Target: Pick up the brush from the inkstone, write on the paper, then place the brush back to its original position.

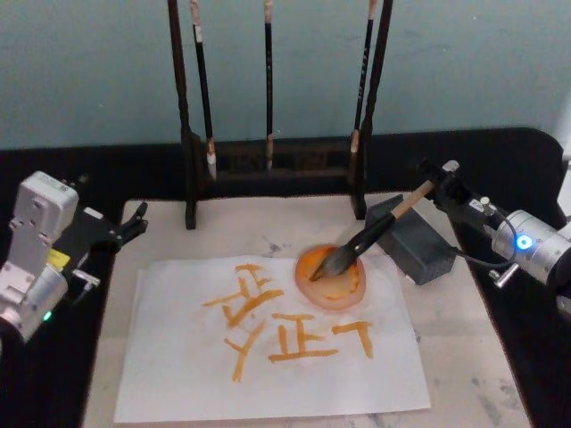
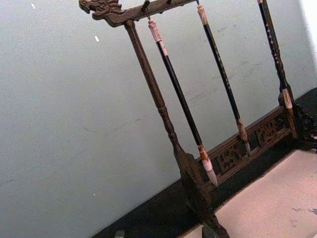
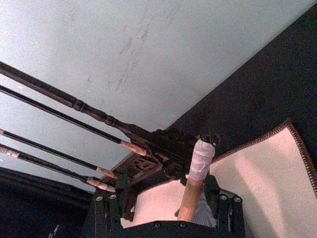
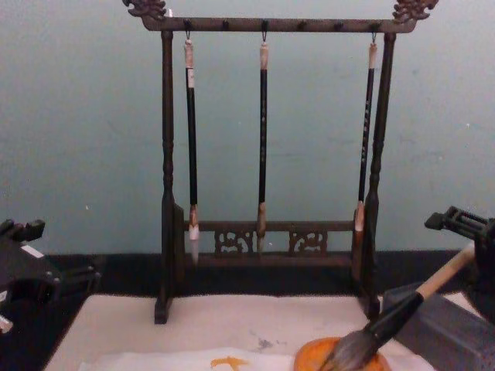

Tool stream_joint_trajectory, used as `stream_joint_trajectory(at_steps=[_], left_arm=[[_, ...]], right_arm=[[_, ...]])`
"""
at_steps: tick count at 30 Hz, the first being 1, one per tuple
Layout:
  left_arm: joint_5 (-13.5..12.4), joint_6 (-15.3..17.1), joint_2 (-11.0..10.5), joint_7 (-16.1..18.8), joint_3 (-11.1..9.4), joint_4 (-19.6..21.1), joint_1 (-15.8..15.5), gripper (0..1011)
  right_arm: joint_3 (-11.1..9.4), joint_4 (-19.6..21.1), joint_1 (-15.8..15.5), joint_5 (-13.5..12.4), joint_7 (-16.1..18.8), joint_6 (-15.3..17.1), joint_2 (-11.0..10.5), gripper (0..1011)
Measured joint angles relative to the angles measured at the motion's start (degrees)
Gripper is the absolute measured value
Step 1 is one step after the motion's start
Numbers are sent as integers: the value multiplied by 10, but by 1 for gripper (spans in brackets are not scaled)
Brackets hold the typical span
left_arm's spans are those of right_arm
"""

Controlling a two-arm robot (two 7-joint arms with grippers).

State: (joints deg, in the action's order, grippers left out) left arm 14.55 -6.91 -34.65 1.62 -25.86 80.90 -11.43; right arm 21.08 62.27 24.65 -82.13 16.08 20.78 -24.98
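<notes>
The large calligraphy brush [image 1: 379,230], with a pale tan handle, a black lower shaft and bushy grey bristles, lies with the top of its handle loose between the open fingers of the right gripper [image 1: 435,181]. It rests slanted on the inkstone at the right part of the worktop. Its bristles are laid on a round orange disc of colour [image 1: 343,290] at the far right edge of the thin white sheet of paper [image 1: 178,374]. That sheet is spread over a beige felt mat [image 1: 482,357] and is already marked with orange strokes.

Because the handle is no longer gripped, a swing or slip of the tip is judged likely on any quick move. If the loaded bristles are carried across the paper, drips could fall on the written strokes. The light sheet, or the disc, could be dragged if the tip is pulled sideways before it is lifted.

The dark grey rectangular inkstone [image 1: 419,250] lies just under the shaft, near the mat's far right corner. Its edge could be struck on a low return. The dark wooden brush rack [image 1: 268,165] at the far edge could be clipped too.

The left gripper [image 1: 136,221] is parked at the mat's left edge.
</notes>
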Motion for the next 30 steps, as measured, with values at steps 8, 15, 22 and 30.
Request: stream_joint_trajectory(at_steps=[8,15,22,30], left_arm=[[0,0,0,0,0,0,0,1010],[0,0,0,0,0,0,0,1010],[0,0,0,0,0,0,0,1010],[0,0,0,0,0,0,0,1010]], right_arm=[[0,0,0,0,0,0,0,1000],[7,4,-4,-8,-1,-3,-8,1000],[10,30,-25,-25,-3,-1,-27,1000],[3,89,-70,-62,-21,6,-62,1000]])
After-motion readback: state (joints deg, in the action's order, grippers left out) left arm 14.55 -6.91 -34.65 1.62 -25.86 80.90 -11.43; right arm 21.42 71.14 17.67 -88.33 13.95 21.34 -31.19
